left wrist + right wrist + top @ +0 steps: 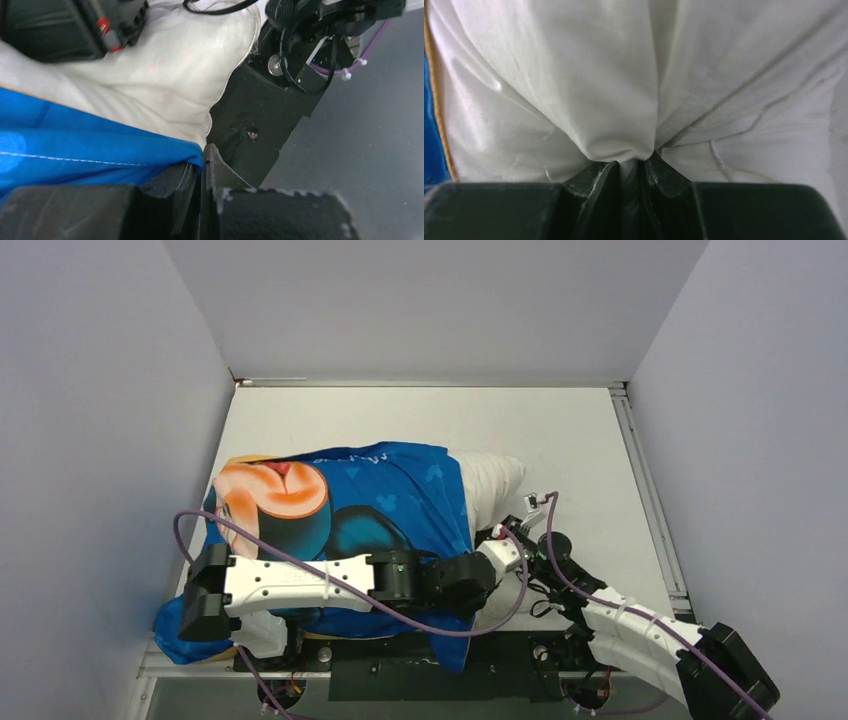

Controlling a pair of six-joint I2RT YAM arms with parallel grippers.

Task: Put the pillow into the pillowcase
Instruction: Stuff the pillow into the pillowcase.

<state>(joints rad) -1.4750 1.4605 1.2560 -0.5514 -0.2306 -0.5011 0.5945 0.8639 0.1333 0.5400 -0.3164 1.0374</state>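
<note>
the left pincer [202, 156] is clamped on the blue hem of the pillowcase [75, 150]. the right pincer [629, 162] pinches a fold of the pillow [574, 75], which lies mostly inside the pillowcase on the desk's [560, 430] left half, its white end poking out toward the right edge.

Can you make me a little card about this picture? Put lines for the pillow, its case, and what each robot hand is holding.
pillow: white, mostly inside the case, one end poking out
pillowcase: blue side up, Mickey face showing, lying on the table
left gripper: shut on the case's blue edge
right gripper: shut on a pinch of white pillow fabric
job: not finished yet
</note>
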